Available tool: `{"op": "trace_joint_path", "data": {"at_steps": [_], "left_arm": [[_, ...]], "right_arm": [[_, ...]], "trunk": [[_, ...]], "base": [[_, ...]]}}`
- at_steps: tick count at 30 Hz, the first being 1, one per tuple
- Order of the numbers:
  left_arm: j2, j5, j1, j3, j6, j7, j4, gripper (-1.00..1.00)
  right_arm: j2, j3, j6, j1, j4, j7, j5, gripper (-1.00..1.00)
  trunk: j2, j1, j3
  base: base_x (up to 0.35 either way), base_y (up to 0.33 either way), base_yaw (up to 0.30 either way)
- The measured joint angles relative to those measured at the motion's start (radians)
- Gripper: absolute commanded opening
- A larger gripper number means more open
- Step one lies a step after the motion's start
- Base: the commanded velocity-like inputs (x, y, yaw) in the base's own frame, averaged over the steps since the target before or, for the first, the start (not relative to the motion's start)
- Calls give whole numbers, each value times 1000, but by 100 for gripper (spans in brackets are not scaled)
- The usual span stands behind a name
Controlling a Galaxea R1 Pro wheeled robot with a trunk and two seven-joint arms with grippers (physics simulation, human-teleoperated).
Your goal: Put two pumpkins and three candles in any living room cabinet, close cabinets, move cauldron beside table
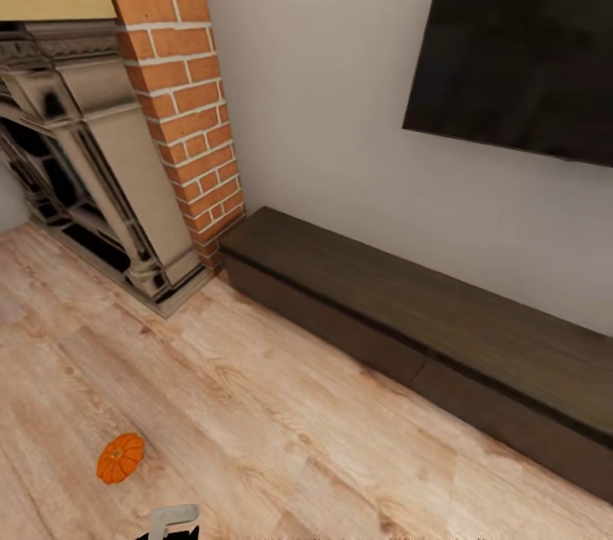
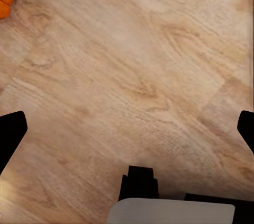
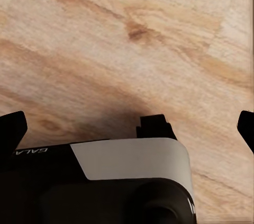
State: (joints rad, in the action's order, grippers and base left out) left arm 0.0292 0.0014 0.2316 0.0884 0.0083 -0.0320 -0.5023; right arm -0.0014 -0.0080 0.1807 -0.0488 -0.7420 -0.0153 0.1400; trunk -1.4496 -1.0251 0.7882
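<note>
On the floor, lower left of the head view: one pumpkin [image 1: 120, 457] lies on the pale wood planks [image 1: 281, 429], tipped on its side.
Surroundings: brick fireplace [image 1: 102, 140] at left, dark screen [image 1: 519, 37] on the wall.
Cabinet: the cabinet [image 1: 409, 327] runs long along the wall beside the fireplace, fronts shut.
Between them: bare planks, pumpkin well apart from cabinet.
Left gripper [image 2: 127, 128]: fingers wide apart over the planks, holding nothing.
Right gripper [image 3: 127, 126]: fingers spread, holding nothing.
</note>
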Motion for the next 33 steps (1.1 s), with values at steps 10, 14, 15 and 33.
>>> {"op": "trace_joint_path", "data": {"at_steps": [10,14,15,33], "left_arm": [[0,0,0,0,0,0,0,100],[0,0,0,0,0,0,0,100],[0,0,0,0,0,0,0,100],[-2,1,0,0,0,0,0,100]], "right_arm": [[0,0,-1,0,0,0,0,100],[0,0,-1,0,0,0,0,100],[0,0,-1,0,0,0,0,100],[0,0,-33,0,-1,1,-2,100]], "trunk": [[0,0,10],[0,0,10],[0,0,10],[0,0,10]], "base": [[-2,0,-140],[0,0,-17],[0,0,-5],[5,116,-66]]}}
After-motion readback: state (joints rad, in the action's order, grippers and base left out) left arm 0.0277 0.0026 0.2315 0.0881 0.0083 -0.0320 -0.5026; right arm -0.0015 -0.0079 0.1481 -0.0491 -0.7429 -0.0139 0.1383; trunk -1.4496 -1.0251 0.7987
